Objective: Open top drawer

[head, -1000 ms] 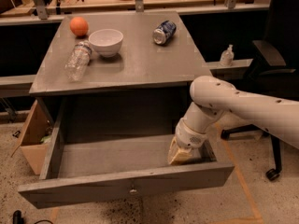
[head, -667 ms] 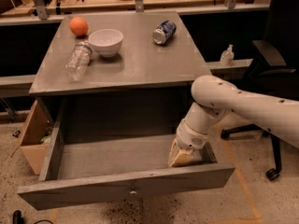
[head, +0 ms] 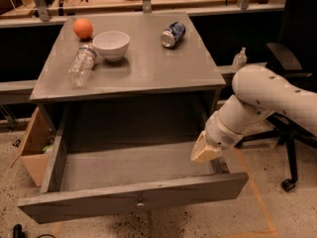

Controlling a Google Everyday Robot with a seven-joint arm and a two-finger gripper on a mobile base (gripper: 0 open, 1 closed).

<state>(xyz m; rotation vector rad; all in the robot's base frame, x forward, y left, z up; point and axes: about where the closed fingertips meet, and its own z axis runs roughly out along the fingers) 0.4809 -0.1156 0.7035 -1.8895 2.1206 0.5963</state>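
Observation:
The top drawer (head: 133,200) of the grey cabinet is pulled far out toward me. Its deep grey box shows bare inside, and a small round metal knob (head: 140,202) sits at the centre of its front. My gripper (head: 205,150), tan at the tip of the white arm (head: 267,95), hangs over the drawer's right side wall, just behind the front panel. No other drawer shows.
On the cabinet top (head: 148,68) are an orange (head: 83,28), a white bowl (head: 111,43), a plastic bottle lying down (head: 80,64) and a tipped can (head: 172,34). A cardboard box (head: 34,145) stands at the left. An office chair (head: 287,128) stands at the right.
My gripper has shifted a little to the right and upward, from inside the drawer's right end to over its right wall. The drawer stays pulled out.

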